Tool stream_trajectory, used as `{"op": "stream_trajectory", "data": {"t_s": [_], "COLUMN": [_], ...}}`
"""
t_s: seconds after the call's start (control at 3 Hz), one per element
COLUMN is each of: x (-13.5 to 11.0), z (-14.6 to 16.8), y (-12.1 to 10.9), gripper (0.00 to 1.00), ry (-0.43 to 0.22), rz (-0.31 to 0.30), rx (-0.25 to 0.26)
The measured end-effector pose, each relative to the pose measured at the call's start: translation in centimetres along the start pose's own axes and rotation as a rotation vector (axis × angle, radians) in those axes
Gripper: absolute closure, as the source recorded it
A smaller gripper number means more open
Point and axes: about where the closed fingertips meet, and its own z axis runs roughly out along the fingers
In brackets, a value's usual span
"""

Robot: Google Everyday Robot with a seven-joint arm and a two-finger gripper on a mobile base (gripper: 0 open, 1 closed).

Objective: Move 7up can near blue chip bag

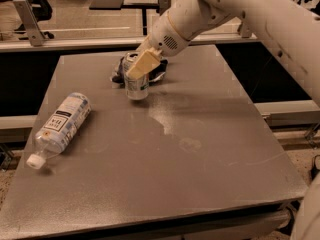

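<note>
The 7up can [136, 88] stands upright on the grey table [200, 154], at the far middle-left. My gripper [140, 68] is around its upper part, one cream finger [143, 64] across the can's front, shut on the can. The blue chip bag [159, 72] lies directly behind the can, mostly hidden by the can and gripper; its dark crumpled edges show on both sides. The can is right beside the bag. My white arm [210, 9] reaches in from the upper right.
A clear plastic bottle [60, 126] with a white label and cap lies on its side at the table's left. The table's front edge and right edge are in view. Metal rails and chair bases stand behind the table.
</note>
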Motion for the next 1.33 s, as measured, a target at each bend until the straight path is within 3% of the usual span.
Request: {"op": "stream_trajectory", "data": {"t_s": [0.67, 1.33], "x": [1.8, 1.9], "z": [1.6, 2.2], "y": [-1.8, -1.8], "gripper": [0.52, 0.0], "ry": [0.002, 0.0], "rz": [0.006, 0.003], "rx": [0.033, 0.026]}}
